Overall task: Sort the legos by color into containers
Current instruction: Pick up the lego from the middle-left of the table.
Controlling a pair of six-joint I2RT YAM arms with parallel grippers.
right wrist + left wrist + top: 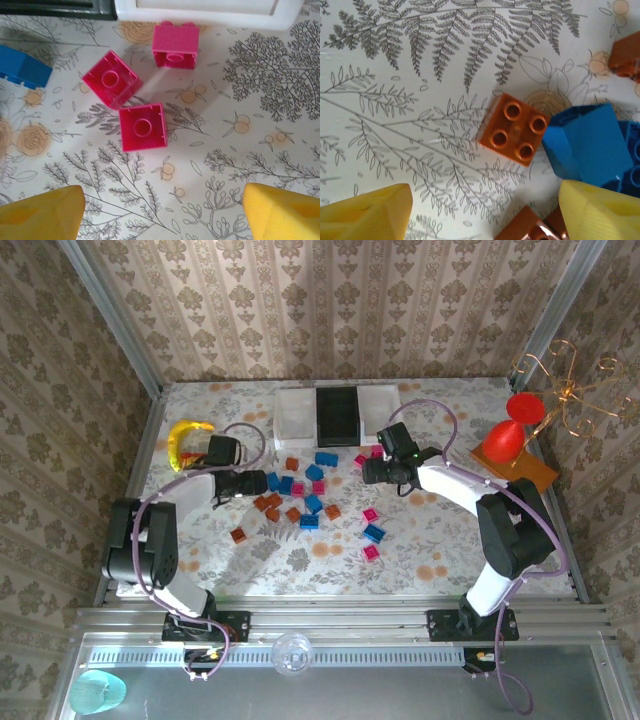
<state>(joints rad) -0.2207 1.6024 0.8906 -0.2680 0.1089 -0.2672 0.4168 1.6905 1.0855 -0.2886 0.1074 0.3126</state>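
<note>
Sorting looks barely begun: left gripper and right gripper hover spread and empty, legos loose ahead of them, containers seemingly empty.

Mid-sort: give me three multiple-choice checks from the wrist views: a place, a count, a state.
1. Right wrist view: where are the pink bricks relative to the white tray? A inside it; B on the table beside it; C stacked on its rim.
2. Pink bricks there: A one; B three; C five.
3. Left wrist view: the brown-orange brick sits: A studs up; B upside down; C sideways.
Answers: B, the table shows under them; B, three are visible; A, four studs face the camera.
</note>
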